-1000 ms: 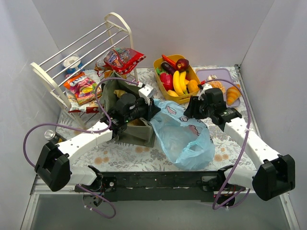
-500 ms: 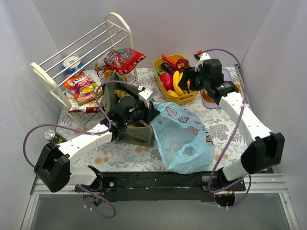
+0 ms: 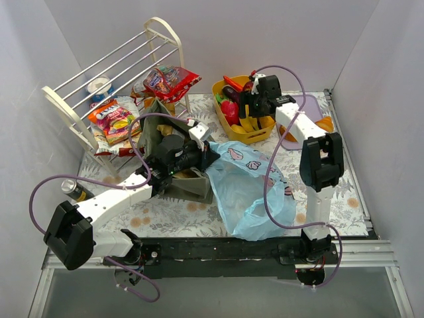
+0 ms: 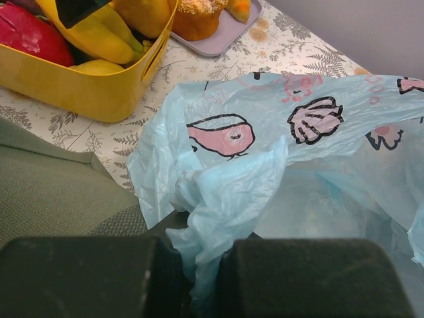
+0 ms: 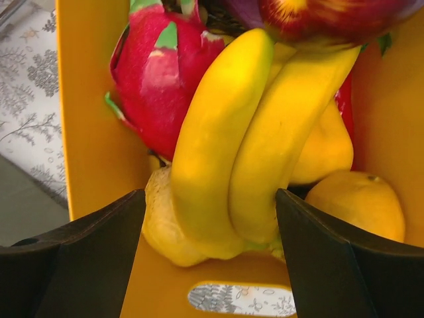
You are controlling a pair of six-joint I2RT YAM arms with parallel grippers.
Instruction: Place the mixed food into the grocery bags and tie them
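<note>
The right end effector (image 5: pixel 211 199) stood wide open inside the yellow tub (image 5: pixel 93 132), its two dark fingers (image 5: pixel 73 252) spread on either side of a pair of bananas (image 5: pixel 218 146) without closing on them. The bananas were smooth, glossy yellow and curved, lying side by side lengthwise. A red fruit (image 5: pixel 162 73) with green-tipped scales lay against them on one side and a round orange (image 5: pixel 361 205) on the other. Whether the fingers touched the bananas could not be told. The left end effector (image 4: pixel 199 265) was pinched shut on a bunched fold of the light-blue bag (image 4: pixel 265 132), the thin film crumpled between the black fingers (image 4: pixel 79 278). The bag was translucent and wrinkled, printed with a pink bird and a pink shell outlined in black. In the overhead view it lay slumped on the flower-patterned worktop (image 3: pixel 179 212) between the two arms, one loop handle at its near end. Beside it, under the left arm, stood the olive-green tote (image 3: pixel 156 129), boxy and of coarse fabric. The tub sat near the far edge, a lilac tray (image 3: pixel 311 103) just beside it. Glossy snack packets (image 3: pixel 171 81) rested on the white wire rack (image 3: pixel 99 73) at far left.
</note>
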